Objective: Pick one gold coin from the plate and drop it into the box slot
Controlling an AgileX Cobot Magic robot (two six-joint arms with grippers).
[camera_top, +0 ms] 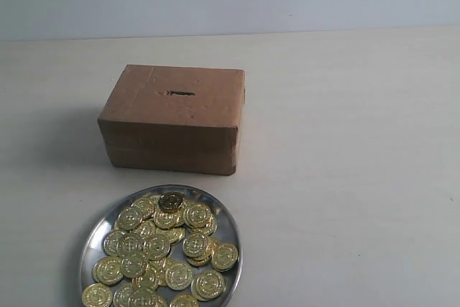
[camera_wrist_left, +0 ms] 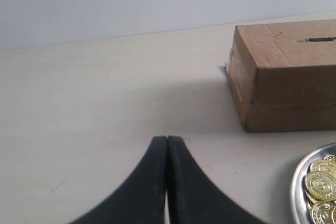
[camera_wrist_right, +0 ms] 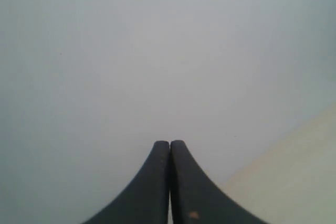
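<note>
Your left gripper (camera_wrist_left: pixel 167 140) and right gripper (camera_wrist_right: pixel 169 144) have jaws pressed together, empty. Nearest lies the plate (camera_top: pixel 95 234); its gold coins (camera_top: pixel 157 246) overlap, so you may pinch two. Behind stands the box (camera_top: pixel 172 131), slot (camera_top: pixel 180 93) on top.

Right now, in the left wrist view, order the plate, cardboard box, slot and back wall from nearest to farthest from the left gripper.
1. Silver plate, nearer the camera, then cardboard box behind it.
2. Slot, in the box's top.
3. Back wall, beyond the table's far edge.
</note>
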